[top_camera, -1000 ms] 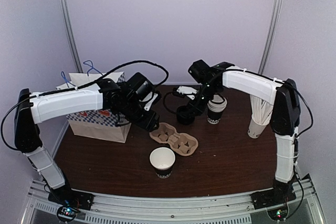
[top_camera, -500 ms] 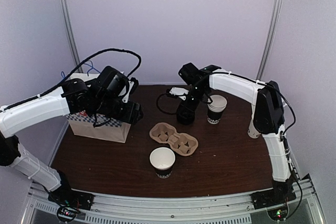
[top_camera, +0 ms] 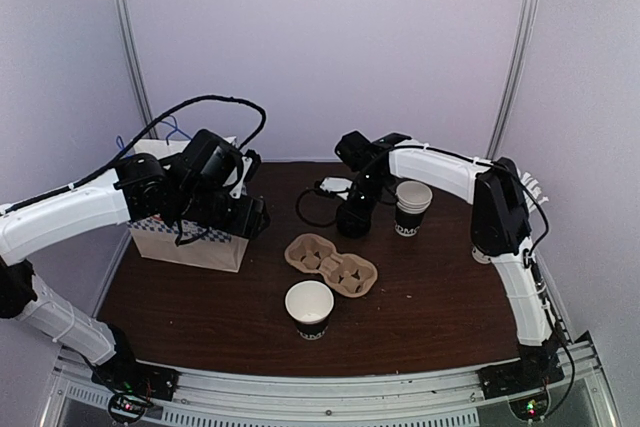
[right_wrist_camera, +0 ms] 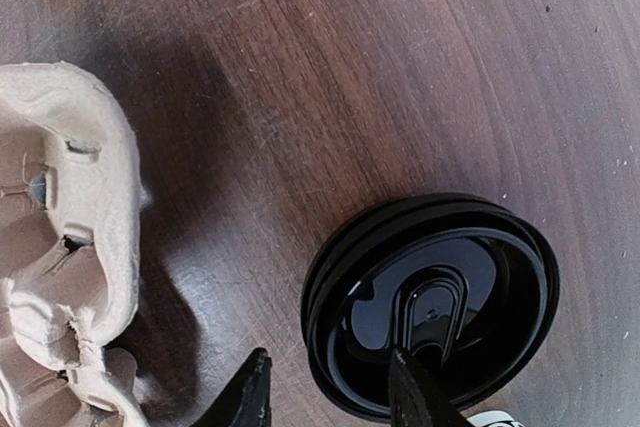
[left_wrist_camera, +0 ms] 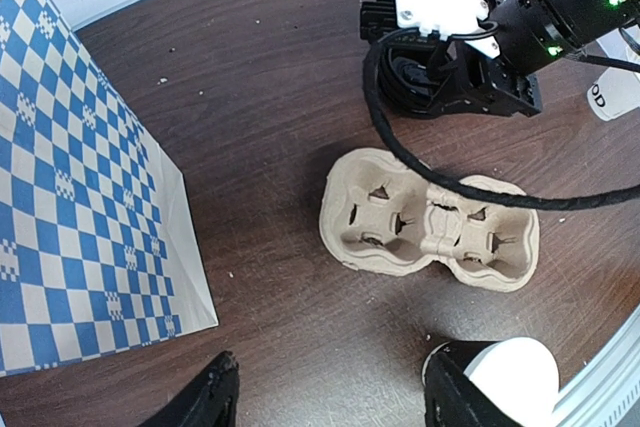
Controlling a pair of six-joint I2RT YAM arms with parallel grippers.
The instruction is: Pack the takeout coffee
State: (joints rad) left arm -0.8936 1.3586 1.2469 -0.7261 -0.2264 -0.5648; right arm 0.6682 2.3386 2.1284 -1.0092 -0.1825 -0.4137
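Note:
The takeout coffee cup, black outside and white inside, stands lidless at the front centre, and its rim shows in the left wrist view. A round black lid lies flat on the table at the back centre. My right gripper is open low over it, with one finger above the lid and the other outside its left rim; it also shows from above. My left gripper is open and empty above bare table between the bag and the cup, next to the bag from above.
A brown pulp cup carrier lies at the table's middle, also in the left wrist view. A blue-checked paper bag stands at the left. A stack of lidless white-rimmed cups stands right of the lid.
My left gripper has drawn back to the left, away from the carrier and toward the bag. My right gripper has shifted slightly left over the lid, and its elbow has swung inward.

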